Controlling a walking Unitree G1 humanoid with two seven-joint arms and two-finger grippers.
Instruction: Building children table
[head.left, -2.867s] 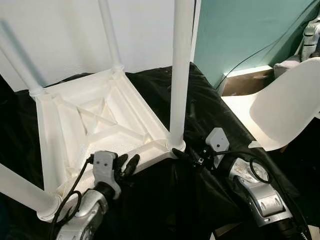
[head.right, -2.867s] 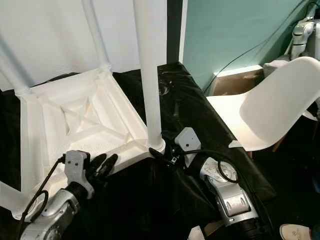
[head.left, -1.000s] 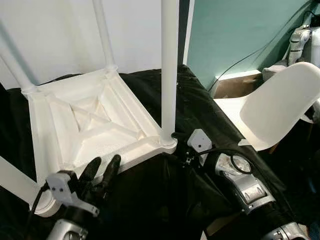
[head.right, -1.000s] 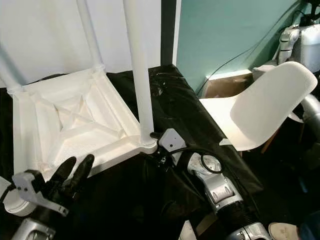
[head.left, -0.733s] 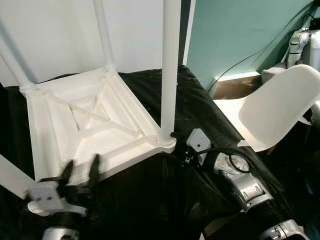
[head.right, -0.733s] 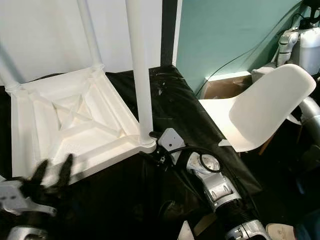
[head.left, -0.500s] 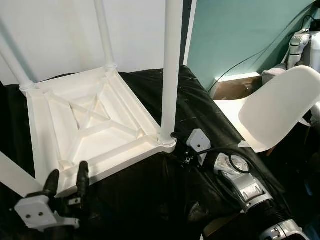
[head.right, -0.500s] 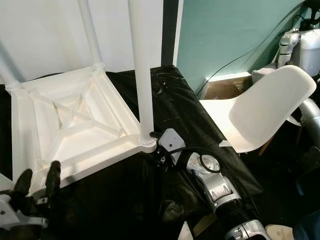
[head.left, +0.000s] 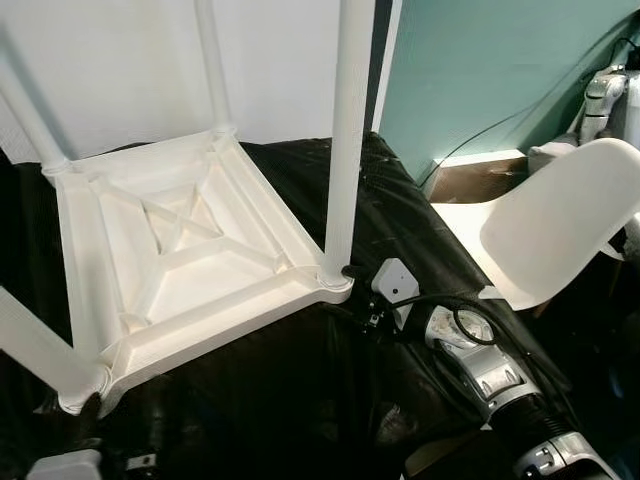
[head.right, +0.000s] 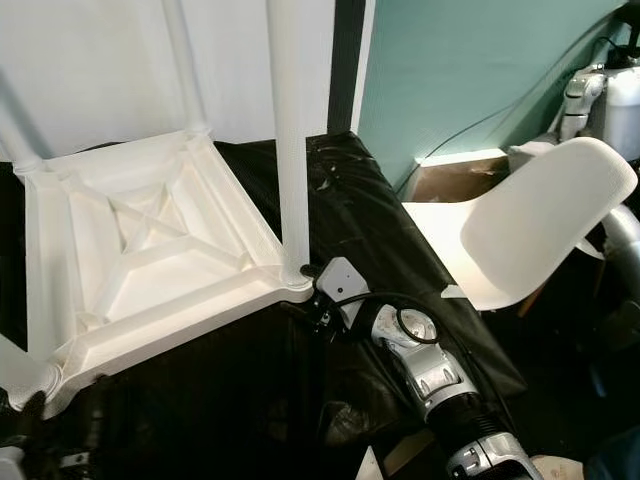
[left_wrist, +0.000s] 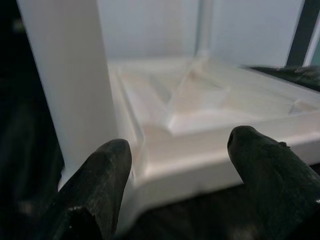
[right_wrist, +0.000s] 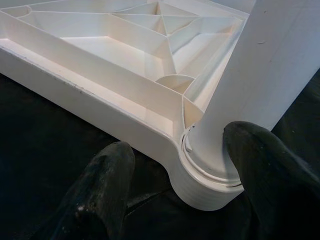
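Note:
A white children's table (head.left: 180, 250) lies upside down on a black cloth (head.left: 300, 400), its legs pointing up. My right gripper (head.left: 352, 295) is at the table's near right corner, open. Its fingers (right_wrist: 110, 175) straddle the round socket (right_wrist: 210, 175) where the leg (right_wrist: 265, 75) goes in. My left gripper (head.right: 62, 408) is low at the near left, just in front of the table's near left corner. In the left wrist view it (left_wrist: 180, 165) stands open, facing the table's edge (left_wrist: 210, 140) beside the near left leg (left_wrist: 70, 85), with nothing between its fingers.
A white moulded chair (head.left: 560, 220) stands to the right of the black-covered surface. Behind it are a teal wall (head.left: 480, 60) with a cable and a silver machine (head.left: 610, 90). A white wall (head.left: 120, 70) rises behind the table. The cloth drops off at the right.
My left gripper has drawn back and down from the table's front edge toward the near left corner. The right gripper has stayed at the near right leg socket.

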